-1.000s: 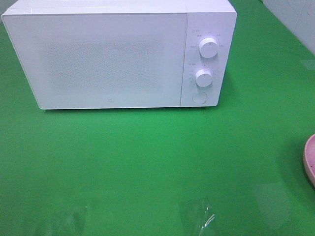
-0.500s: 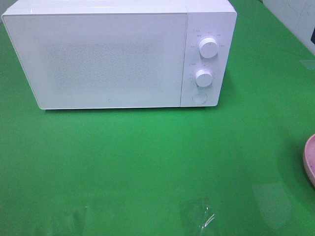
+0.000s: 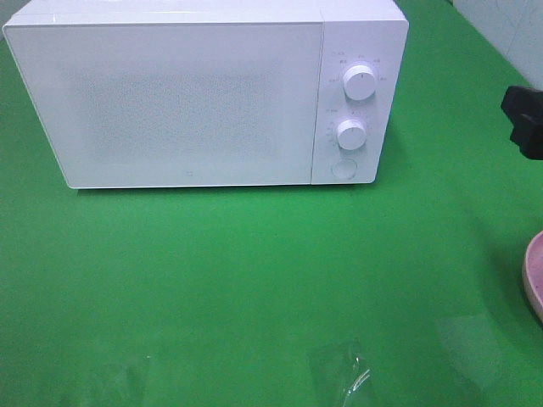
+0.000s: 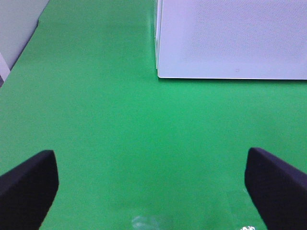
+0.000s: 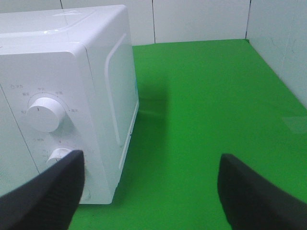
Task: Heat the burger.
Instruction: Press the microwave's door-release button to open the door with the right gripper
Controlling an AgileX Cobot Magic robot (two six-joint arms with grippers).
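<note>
The burger is out of view in every frame. A white microwave (image 3: 170, 102) stands at the back of the green table with its door shut; it also shows in the left wrist view (image 4: 230, 38) and the right wrist view (image 5: 62, 96). It has two round knobs (image 3: 360, 82) and a round button (image 3: 343, 168) on its right panel. My right gripper (image 5: 151, 165) is open and empty, to the right of the microwave's control panel; its black body shows at the right edge (image 3: 524, 119). My left gripper (image 4: 151, 160) is open and empty over the table, in front of the microwave's left corner.
The rim of a pink round plate (image 3: 534, 271) shows at the right edge; what lies on it is cut off. A green mat (image 3: 254, 271) covers the table. White walls (image 5: 201, 19) stand behind and to the right.
My right gripper has come into the exterior view at the right edge, moving down and inward toward the microwave. The microwave and plate have not moved.
</note>
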